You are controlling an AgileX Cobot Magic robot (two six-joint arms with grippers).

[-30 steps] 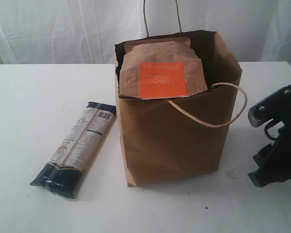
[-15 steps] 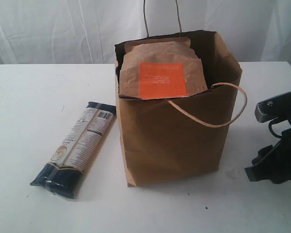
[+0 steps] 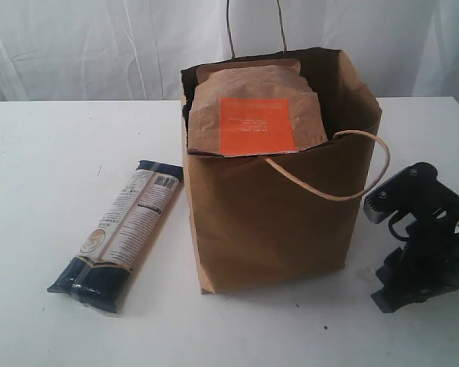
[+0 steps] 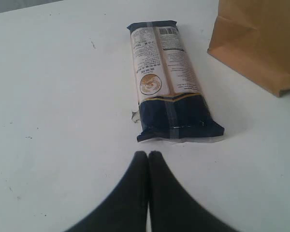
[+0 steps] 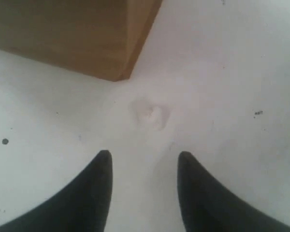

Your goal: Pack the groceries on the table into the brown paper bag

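Note:
The brown paper bag [image 3: 283, 214] stands upright mid-table, and the orange-labelled brown pouch [image 3: 252, 115] sticks out of its top. To its left the long dark-blue-and-beige pasta packet [image 3: 122, 229] lies flat on the white table [image 3: 46, 153]. In the left wrist view the same pasta packet [image 4: 166, 82] lies just beyond my left gripper [image 4: 148, 153], which is shut with nothing in it. My right gripper [image 5: 145, 154] is open and empty, low over the table near the bag's corner [image 5: 118, 72]; its arm [image 3: 421, 245] shows right of the bag. No other groceries are visible.
One twine handle [image 3: 344, 176] droops over the bag's front, another [image 3: 254, 23] stands up at the back. A white curtain hangs behind. A small smudge [image 5: 152, 113] marks the tabletop ahead of the right gripper.
The right arm has shifted left toward the bag and turned, and its jaws have narrowed a little. Bag, pouch and pasta packet have not moved.

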